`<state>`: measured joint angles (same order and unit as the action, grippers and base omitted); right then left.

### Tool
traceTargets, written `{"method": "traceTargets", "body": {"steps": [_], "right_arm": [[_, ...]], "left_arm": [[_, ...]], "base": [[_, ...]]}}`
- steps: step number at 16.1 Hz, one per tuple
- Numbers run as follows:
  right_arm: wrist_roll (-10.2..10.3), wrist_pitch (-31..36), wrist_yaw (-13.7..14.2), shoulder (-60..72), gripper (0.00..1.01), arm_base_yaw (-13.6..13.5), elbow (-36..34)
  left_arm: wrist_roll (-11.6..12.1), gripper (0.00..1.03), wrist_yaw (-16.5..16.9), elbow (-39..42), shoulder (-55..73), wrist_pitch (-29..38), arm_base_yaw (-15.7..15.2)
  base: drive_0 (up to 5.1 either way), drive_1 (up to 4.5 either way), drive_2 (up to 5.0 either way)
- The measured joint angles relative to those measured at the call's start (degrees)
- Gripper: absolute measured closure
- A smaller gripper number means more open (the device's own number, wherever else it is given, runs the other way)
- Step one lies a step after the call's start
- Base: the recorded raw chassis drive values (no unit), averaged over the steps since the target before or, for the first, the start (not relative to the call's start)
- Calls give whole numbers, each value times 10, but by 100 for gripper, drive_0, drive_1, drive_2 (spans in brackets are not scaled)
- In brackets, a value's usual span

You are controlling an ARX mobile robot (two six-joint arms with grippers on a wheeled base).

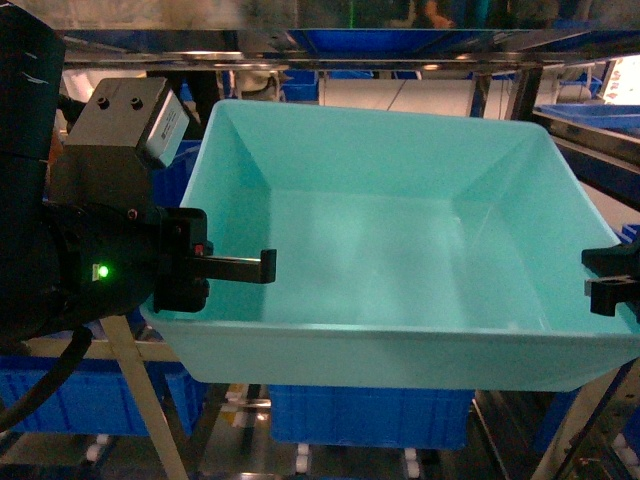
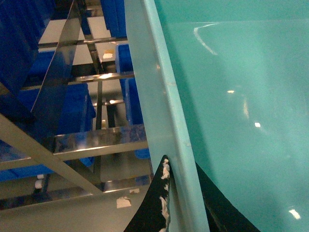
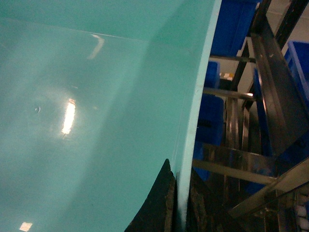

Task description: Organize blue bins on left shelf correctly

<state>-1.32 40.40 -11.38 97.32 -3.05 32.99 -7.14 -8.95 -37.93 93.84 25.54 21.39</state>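
Filling most of the head view: one light turquoise rectangular plastic tub (image 1: 400, 240), held level in front of the shiny stainless-steel rack (image 1: 330, 45), clear of its bars. Likely light and empty, walls smooth, slippery, somewhat flexible; side rims judged best hold, one per gripper. Clamping on the left rim: left gripper (image 2: 179, 193), jaws straddling the wall. Clamping on the right rim: right gripper (image 3: 179, 203), likewise. Sitting on the rack below and beyond: several dark royal-blue plastic tubs (image 1: 370, 415), exact count unclear.
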Motion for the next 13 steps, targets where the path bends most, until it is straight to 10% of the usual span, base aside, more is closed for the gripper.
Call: {"method": "traceTargets", "body": {"steps": [9,13], "right_arm": [[0,0,2,0,98,-3,0],[-33,63,26,104,99,-15,18]], "left_arm": [[2,97,-3,1,1,2,0],[-6,97,-12,-36,126,15,32]], "base": [[0,0,0],[0,0,0]]}}
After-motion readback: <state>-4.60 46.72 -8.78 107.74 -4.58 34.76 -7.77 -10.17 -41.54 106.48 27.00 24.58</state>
